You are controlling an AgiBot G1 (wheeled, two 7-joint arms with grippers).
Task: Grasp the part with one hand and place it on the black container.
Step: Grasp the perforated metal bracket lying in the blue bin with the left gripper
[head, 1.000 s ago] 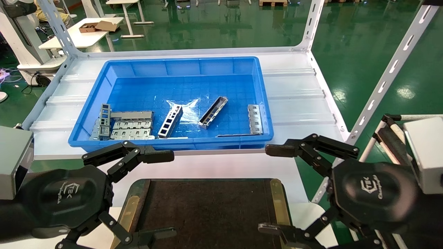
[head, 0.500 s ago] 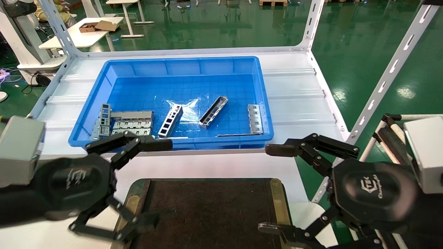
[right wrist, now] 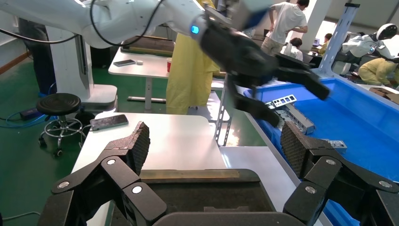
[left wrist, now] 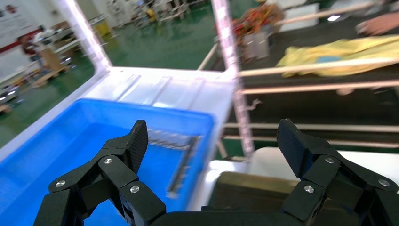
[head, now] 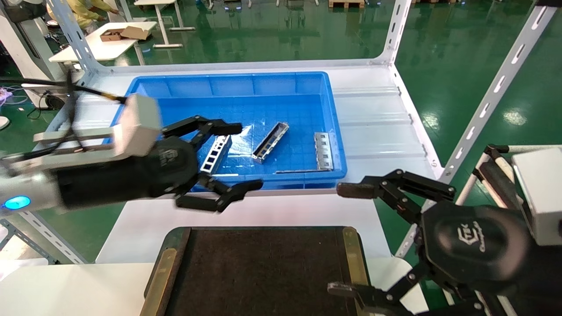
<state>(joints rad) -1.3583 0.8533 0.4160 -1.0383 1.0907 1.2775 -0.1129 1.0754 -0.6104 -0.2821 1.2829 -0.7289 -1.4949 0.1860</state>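
Green factory floor (head: 281,39) surrounds a white desk (head: 369,118) framed by perforated steel posts. Over the near left part of a blue bin (head: 228,83), the left tool (head: 239,156) hangs with its jaws spread wide and nothing between them; one fingertip (head: 228,128) sits above the bin floor, the other lies across the bin's near rim. Its white arm carries a glowing blue ring (head: 12,202) and a looping black cable (head: 88,90). Just beside the upper fingertip a ladder strip (head: 216,153) with square windows lies on the bin floor. The part (head: 270,142), a slim grey channel, lies at a slant near the middle of the bin, a little to the right of the left tool and not touched by it. Farther right, a plate (head: 323,150) rests near the bin's right wall. On the near desk, the black tray (head: 263,272) with brass strips along its sides lies bare. The right tool (head: 338,239) is parked off the tray's right edge, jaws likewise spread and holding nothing. From the right wrist view, the left tool (right wrist: 287,96) shows above the bin's edge with the stacked pieces at the bin's left end below it.
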